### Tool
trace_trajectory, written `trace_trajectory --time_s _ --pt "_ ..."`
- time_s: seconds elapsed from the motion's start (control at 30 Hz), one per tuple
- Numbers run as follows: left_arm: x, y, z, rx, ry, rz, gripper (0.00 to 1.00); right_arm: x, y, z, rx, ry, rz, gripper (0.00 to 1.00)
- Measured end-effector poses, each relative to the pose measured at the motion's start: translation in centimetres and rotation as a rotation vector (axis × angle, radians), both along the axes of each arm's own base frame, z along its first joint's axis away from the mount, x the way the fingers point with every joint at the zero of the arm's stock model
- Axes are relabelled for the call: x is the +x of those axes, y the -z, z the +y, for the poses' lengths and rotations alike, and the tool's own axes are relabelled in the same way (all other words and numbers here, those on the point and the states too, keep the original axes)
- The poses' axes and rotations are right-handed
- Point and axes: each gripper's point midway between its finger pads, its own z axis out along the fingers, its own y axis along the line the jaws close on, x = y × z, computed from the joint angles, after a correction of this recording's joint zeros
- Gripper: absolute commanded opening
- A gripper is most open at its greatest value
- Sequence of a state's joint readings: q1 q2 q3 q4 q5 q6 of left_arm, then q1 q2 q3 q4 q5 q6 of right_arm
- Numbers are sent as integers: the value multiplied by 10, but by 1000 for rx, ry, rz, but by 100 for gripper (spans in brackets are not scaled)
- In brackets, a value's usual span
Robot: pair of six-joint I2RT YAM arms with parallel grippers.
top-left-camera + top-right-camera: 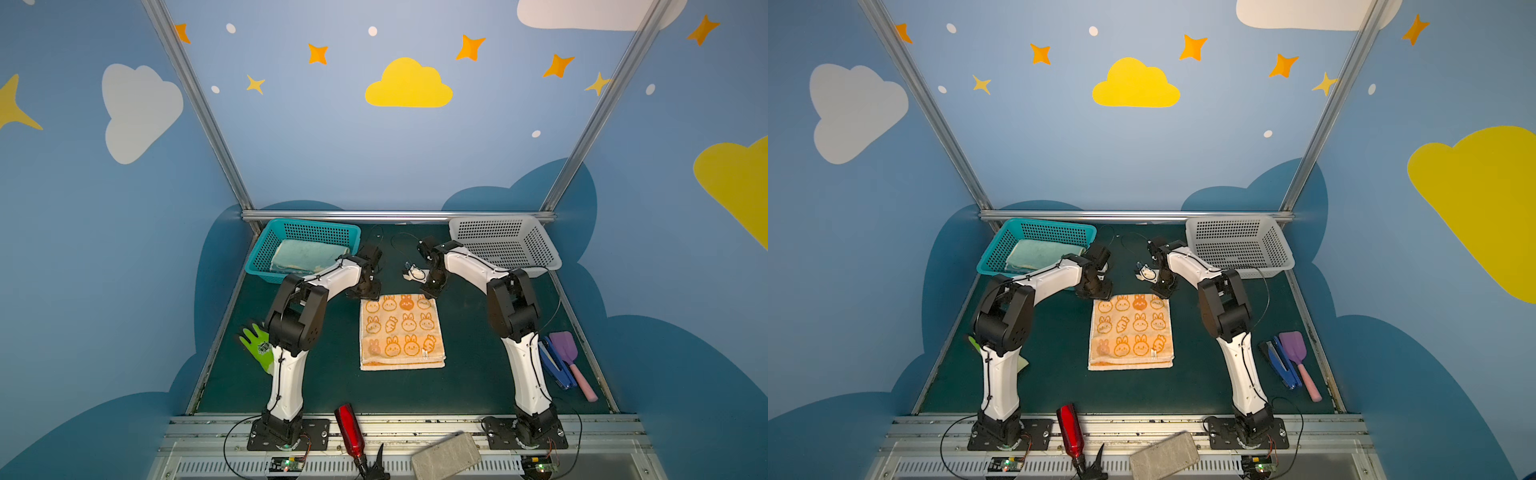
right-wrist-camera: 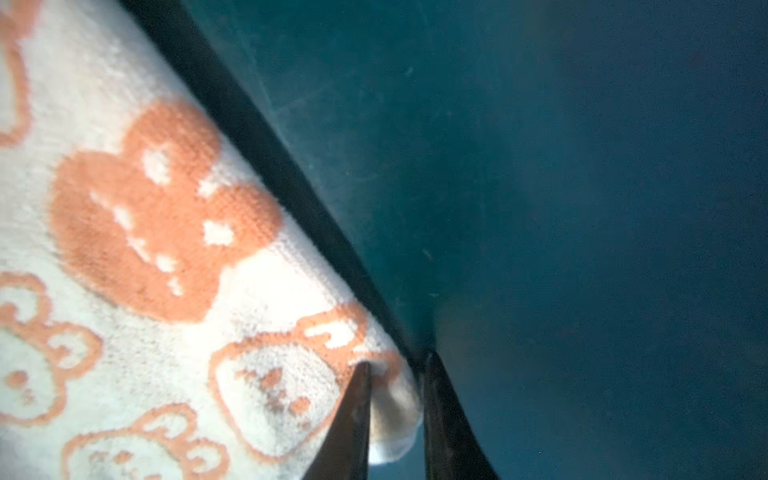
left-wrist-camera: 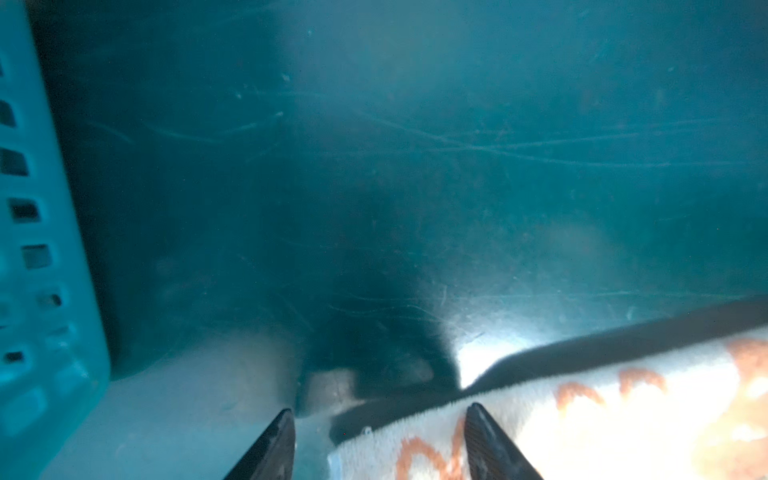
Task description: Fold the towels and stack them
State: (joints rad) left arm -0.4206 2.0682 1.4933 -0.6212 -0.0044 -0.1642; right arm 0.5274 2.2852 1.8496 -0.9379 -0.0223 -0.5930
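Observation:
An orange towel (image 1: 401, 332) (image 1: 1131, 330) with rabbit prints lies folded in the middle of the green table. My left gripper (image 1: 365, 296) (image 3: 376, 415) is open at its far left corner. One finger (image 3: 486, 440) rests over the cloth (image 3: 623, 415) and the other stands on the table beside it. My right gripper (image 1: 428, 296) (image 2: 398, 359) is shut on the far right corner of the same towel (image 2: 145, 249), the cloth bunched between its fingers. A pale blue and yellow towel (image 1: 307, 253) (image 1: 1042, 253) lies folded in the teal basket (image 1: 316, 226).
An empty white basket (image 1: 503, 245) stands at the back right. A green glove (image 1: 257, 345) lies behind the left arm. A blue stapler (image 1: 555, 365) and a purple spatula (image 1: 569, 353) lie at the right edge. A red bottle (image 1: 349, 432) and a grey block (image 1: 446, 457) sit at the front rail.

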Motion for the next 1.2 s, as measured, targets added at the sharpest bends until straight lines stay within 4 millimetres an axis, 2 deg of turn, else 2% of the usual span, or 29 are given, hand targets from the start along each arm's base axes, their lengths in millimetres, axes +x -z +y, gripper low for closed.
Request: trace_trajectory --time_s 0.27,0.4,0.57,0.7,0.97,1.2 --pt "-5 -2 -2 -16 3 18 65 0 0 -1 1 15 1 0" --pt "-12 -2 -4 -39 5 30 65 3 0 -5 -18 39 -24 0" --pt "-18 -12 -7 -76 16 22 65 11 -1 -15 -49 63 -76 0" --pt "-15 -17 -9 -90 18 8 64 17 -1 -23 -62 78 -105 0" --pt "-8 -11 -11 -109 -8 -8 63 18 -1 -23 -77 72 -129 0" --pt "5 -3 -17 -109 -24 -9 56 17 -1 -22 -102 59 -145 0"
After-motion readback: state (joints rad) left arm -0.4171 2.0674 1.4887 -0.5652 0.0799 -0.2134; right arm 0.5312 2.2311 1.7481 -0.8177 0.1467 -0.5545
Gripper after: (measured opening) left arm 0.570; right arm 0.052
